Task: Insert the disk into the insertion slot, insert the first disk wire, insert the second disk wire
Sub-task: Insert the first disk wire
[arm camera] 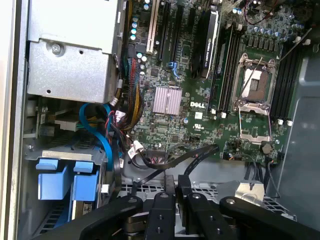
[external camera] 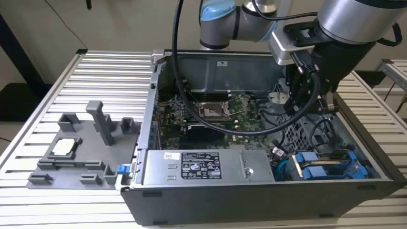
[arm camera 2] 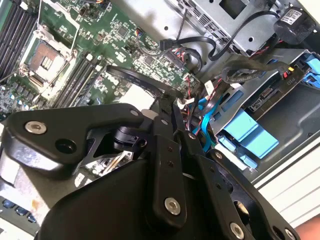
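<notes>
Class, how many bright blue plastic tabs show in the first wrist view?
2, side by side: one bright blue plastic tab nearer the case wall, the other beside the blue cable. More may be hidden.

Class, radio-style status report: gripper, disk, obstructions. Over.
Gripper inside case, beside insertion slot. Blue-framed disk seated there. Black wires draped by gripper tip.
</notes>
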`<action>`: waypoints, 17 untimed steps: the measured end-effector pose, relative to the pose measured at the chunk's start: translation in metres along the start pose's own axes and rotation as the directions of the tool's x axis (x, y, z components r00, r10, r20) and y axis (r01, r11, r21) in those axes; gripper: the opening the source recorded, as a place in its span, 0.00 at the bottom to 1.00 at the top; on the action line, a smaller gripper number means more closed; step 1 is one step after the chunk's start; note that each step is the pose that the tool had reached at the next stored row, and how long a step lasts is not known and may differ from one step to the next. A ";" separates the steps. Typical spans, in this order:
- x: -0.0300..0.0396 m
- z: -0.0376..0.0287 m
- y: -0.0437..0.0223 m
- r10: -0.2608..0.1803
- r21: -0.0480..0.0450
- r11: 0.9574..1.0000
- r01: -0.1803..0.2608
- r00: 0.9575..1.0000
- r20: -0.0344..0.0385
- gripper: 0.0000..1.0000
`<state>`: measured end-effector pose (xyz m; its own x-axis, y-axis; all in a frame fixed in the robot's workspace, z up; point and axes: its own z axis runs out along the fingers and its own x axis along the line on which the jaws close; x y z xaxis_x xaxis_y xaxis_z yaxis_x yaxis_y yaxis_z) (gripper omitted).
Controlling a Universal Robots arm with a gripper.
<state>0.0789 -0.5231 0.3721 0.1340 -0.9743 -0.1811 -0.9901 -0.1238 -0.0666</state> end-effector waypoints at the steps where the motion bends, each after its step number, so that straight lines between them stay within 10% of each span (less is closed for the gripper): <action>1: 0.0000 0.0000 0.0000 0.000 0.000 1.000 0.000 1.000 0.000 0.17; 17: 0.0033 -0.0024 -0.0015 -0.030 -0.001 1.000 0.030 0.999 0.011 0.32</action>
<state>0.0807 -0.5266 0.3740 0.1643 -0.9679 -0.1901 -0.9856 -0.1534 -0.0712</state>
